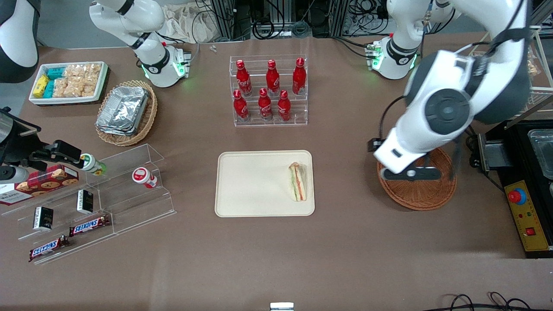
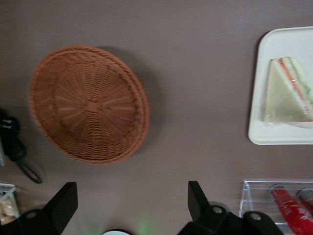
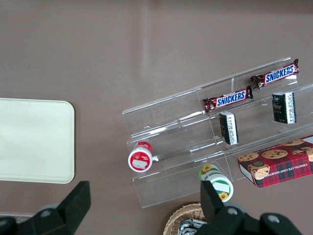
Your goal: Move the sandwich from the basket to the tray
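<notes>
Your working arm's pincer (image 2: pixel 129 205) hangs above the brown counter (image 1: pixel 345 242), over the edge of the round, shallow, reddish-brown woven wicker basket (image 1: pixel 418 190) that lies nearer the front camera. In the left wrist view its two dark fingers (image 2: pixel 195 198) stand wide apart with nothing between them, so the pincer is open and holds nothing.

The basket sits toward the working arm's end of the counter, and its woven floor shows bare in the wrist view (image 2: pixel 89 104).

The small triangular sandwich of pale bread with red, orange and green filling layers (image 1: pixel 297 181) lies flat on the cream-beige rectangular tray with rounded corners (image 1: pixel 242 185), close to the tray's rim on the side nearest the basket. The tray rests in the middle of the counter, well apart from the basket.

Farther from the front camera than the tray, a clear acrylic rack (image 1: pixel 270 119) carries six red cola bottles (image 1: pixel 265 103) in two rows.

Toward the parked arm's end you see a clear stepped acrylic display shelf (image 1: pixel 129 190) with two Snickers bars (image 1: pixel 88 225), two small dark boxes (image 1: pixel 84 201), a red box of cookies (image 1: pixel 41 181) and two small capped bottles standing upright, one red-topped (image 1: pixel 144 177).

A lighter tan wicker basket with stacked foil containers (image 1: pixel 125 113) and a white rectangular bin of snack packets (image 1: pixel 69 82) stand farther from the camera than that shelf.
</notes>
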Controlling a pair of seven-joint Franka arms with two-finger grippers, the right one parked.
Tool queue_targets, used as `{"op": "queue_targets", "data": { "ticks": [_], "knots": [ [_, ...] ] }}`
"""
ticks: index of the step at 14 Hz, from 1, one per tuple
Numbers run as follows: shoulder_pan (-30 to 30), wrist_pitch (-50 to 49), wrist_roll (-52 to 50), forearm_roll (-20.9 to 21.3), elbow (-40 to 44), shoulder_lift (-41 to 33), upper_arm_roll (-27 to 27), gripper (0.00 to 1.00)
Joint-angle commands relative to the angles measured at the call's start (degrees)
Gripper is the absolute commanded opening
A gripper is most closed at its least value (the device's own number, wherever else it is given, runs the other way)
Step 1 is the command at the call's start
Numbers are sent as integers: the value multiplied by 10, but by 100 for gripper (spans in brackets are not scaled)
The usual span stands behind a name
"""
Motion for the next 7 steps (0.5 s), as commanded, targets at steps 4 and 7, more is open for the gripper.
{"op": "queue_targets", "data": {
  "ticks": [4,7],
  "knots": [
    [129,-25,184,2,-20,-68,-8,100],
    [138,-56,146,7,7,-66,-5,100]
  ]
}}
